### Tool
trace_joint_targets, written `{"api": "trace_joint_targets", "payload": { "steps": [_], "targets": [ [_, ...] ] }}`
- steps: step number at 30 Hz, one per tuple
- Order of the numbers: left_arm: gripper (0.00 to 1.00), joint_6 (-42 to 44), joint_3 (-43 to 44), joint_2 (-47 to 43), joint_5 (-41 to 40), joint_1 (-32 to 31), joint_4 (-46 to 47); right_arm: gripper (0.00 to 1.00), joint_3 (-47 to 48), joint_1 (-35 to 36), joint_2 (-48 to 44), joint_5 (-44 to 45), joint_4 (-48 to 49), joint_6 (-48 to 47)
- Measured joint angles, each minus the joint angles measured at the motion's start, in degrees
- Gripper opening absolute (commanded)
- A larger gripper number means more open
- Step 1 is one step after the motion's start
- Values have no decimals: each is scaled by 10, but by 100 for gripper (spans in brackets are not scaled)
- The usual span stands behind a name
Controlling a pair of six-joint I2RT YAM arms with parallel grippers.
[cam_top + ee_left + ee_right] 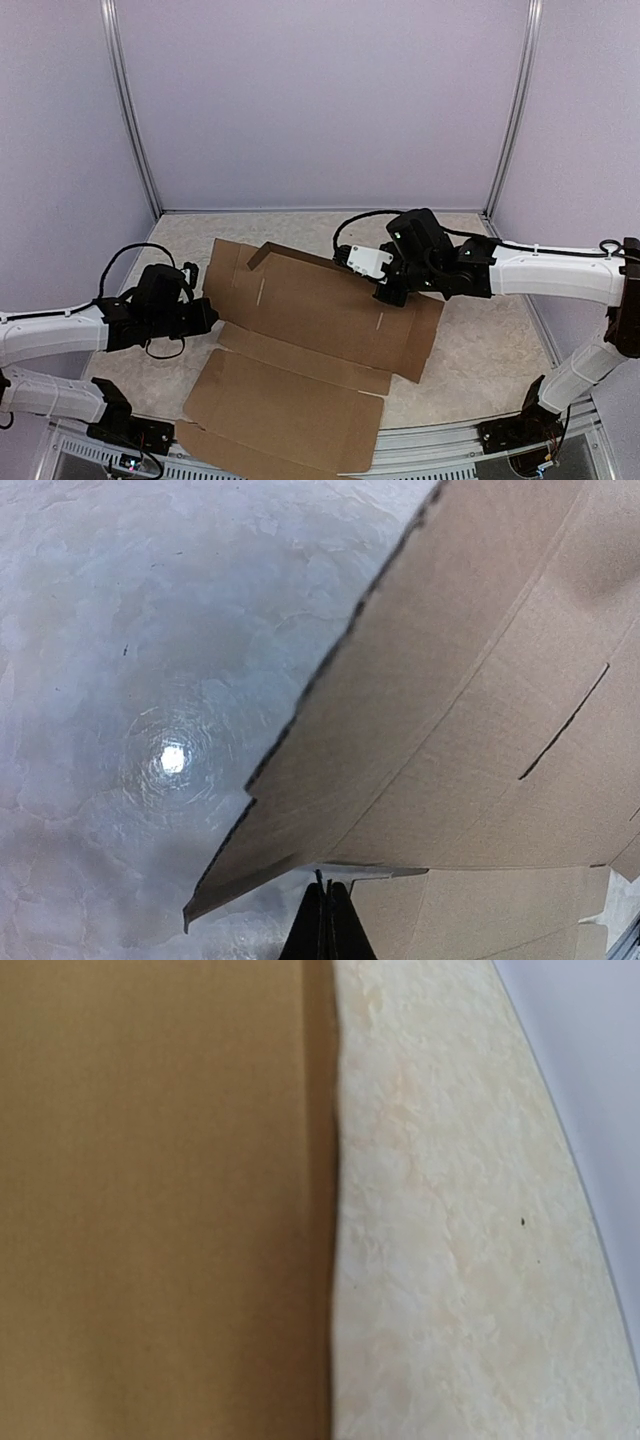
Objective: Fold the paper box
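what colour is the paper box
The paper box is plain brown, unprinted; best seen in the top external view.

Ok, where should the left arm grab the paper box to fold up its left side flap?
Take the paper box by the free outer edge of its left flap, coming in low from the left. That edge curls up off the table, leaving room for a finger beneath; the slotted middle panel is tilted up too. The left gripper sits shut right at it.
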Motion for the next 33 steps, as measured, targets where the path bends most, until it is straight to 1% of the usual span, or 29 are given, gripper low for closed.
{"api": "trace_joint_targets", "payload": {
  "steps": [10,18,22,29,33],
  "targets": [
    [0,-10,0,30,-4,-1,-5,0,-1,-1,0,0,0,5],
    [0,-14,2,66,-34,-52,-12,0,-1,-1,1,-3,3,12],
    [0,-14,10,82,-37,-68,-14,0,-1,-1,7,-2,3,13],
    [0,-22,16,66,-25,-85,-4,0,-5,-1,10,4,9,19],
    [0,-26,18,50,-5,-94,18,0,-10,-1,10,7,16,28]
  ]
}}
